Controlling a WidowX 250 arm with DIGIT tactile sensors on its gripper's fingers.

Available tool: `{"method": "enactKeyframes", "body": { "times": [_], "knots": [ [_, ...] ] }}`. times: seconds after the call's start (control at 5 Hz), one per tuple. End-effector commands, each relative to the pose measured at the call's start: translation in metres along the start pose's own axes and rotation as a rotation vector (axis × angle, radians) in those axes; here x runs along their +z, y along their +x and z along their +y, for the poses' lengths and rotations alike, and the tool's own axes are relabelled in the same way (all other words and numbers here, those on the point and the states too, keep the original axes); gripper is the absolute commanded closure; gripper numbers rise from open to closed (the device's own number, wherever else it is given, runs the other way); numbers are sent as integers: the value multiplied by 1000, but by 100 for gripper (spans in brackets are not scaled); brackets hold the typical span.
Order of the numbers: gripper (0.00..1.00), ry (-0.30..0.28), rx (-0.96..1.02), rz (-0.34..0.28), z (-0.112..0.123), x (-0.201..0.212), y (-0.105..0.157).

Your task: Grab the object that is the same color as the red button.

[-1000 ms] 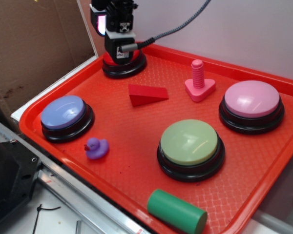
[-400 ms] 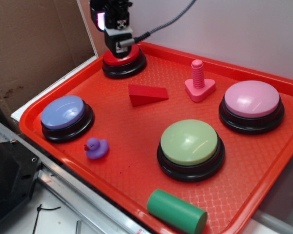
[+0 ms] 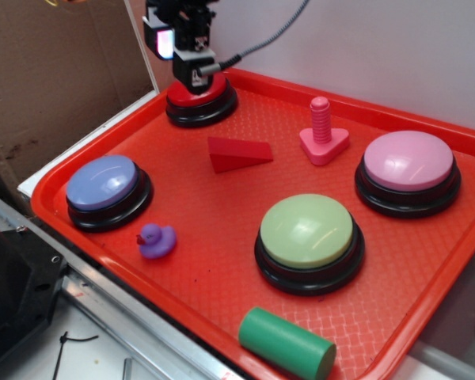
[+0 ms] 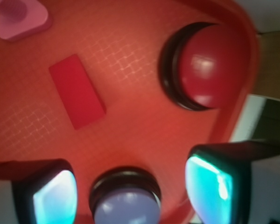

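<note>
Claw [image 4: 130,191] open, empty, hung over red button [image 3: 199,93] at tray's [image 3: 222,317] far-left corner. Wedge [image 3: 238,153] lay flat mid-tray, right of the button, left of pink post [image 3: 323,134]. Looked light, rigid, matte; pinching its parallel flat sides seemed safer than the sloped face.

The gripper [image 3: 191,73] is a boxy black assembly with a pale grey lower block and a glowing pink-white panel on one side; a braided grey cable [image 3: 277,36] runs from it; its fingers [image 4: 55,196] carry glowing cyan pads
</note>
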State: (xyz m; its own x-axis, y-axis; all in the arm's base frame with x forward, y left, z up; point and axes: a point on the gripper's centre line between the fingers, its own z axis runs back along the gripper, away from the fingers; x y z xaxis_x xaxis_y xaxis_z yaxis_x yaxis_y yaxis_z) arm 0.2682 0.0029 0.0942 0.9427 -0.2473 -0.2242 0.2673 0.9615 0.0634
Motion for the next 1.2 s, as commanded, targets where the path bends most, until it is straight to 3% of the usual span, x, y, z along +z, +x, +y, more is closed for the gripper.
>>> {"method": "enactKeyframes", "body": {
  "times": [0.0, 0.2, 1.0],
  "knots": [
    [0, 6, -75, -13, -30, -14, 11],
    [0, 6, -105, 7, -41, -25, 13],
    [0, 36, -136, 156, -44, -84, 18]
  ]
}}
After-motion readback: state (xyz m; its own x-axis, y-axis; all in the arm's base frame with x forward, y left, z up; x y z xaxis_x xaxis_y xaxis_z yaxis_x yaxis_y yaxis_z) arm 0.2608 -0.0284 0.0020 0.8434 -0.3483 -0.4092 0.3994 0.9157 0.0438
